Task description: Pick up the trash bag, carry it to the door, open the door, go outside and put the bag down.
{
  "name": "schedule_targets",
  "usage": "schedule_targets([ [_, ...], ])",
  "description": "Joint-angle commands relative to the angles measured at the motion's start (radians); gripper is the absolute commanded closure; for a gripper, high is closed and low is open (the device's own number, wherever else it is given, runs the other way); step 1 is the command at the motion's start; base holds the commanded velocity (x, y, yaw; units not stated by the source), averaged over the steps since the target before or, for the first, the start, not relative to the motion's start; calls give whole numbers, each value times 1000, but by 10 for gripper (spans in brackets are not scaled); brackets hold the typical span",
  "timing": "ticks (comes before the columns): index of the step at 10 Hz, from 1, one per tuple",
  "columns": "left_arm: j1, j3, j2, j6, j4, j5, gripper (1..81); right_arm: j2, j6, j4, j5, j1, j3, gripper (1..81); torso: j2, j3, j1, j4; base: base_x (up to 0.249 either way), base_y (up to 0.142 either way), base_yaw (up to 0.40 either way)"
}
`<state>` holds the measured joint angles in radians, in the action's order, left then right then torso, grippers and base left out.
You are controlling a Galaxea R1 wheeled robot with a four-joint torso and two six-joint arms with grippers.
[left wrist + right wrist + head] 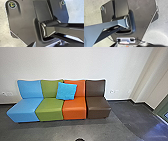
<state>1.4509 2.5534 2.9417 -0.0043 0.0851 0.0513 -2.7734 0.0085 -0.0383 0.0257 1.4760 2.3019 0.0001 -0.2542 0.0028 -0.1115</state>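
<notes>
Left claw, right claw: cannot tell how wide either is set or whether it has hold of anything.
Trash bag: cannot tell where it is.
Step in hand: probably driving indoors; cannot tell whether the pick-up is done.
Driving well: turn slowly, arms tucked in, swinging wide of the row of four armless, smooth-covered seats in blue, green, orange and brown (98, 103).
Risk: a hanging bag could brush a seat corner in a tight turn.
Square bright-blue cushion (66, 91): leans across the green and orange backrests.
Floor (100, 130): smooth dark grey, bluish glare towards the right; a steady pace would suit it.
Wall (127, 69): plain white, dark skirting, white sockets (113, 91) beside the brown seat.
Green-edged panel (162, 109): at the right, perhaps door or window.
Dark rounded shape (79, 139): bottom edge, too cut off to name.
</notes>
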Motion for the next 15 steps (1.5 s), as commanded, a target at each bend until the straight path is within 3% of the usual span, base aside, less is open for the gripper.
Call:
schedule_targets([
  [1,-17,-10,-4,-2,-5,-65,10,15,4,-5,74,-18,-7,10,0,0,0,0,0,0,0],
  [3,-17,-16,-12,-3,-4,-65,10,25,4,-5,82,-15,-24,10,0,0,0,0,0,0,0],
  [5,-17,-66,-44,-3,-28,-64,10,67,4,-5,83,-12,-85,10,0,0,0,0,0,0,0],
  [8,-30,-248,-185,-5,-71,-64,10,176,7,-6,85,-22,-253,10,0,0,0,0,0,0,0],
  [10,-42,-320,-263,-5,-111,-62,10,246,7,-6,91,-28,-345,10,0,0,0,0,0,0,0],
  [12,-57,-366,-306,-5,-125,-62,10,308,14,-11,100,-44,-407,10,0,0,0,0,0,0,0],
  [13,-69,-384,-323,-5,-140,-64,10,341,14,-21,102,-56,-440,10,-100,0,64,0,0,0,0],
  [14,-80,-418,-350,-6,-143,-64,10,379,14,-29,109,-67,-487,10,-104,0,67,0,0,0,0],
  [15,-94,-472,-396,-8,-174,-64,10,424,14,-31,109,-73,-544,10,-120,0,76,0,0,0,0],
])
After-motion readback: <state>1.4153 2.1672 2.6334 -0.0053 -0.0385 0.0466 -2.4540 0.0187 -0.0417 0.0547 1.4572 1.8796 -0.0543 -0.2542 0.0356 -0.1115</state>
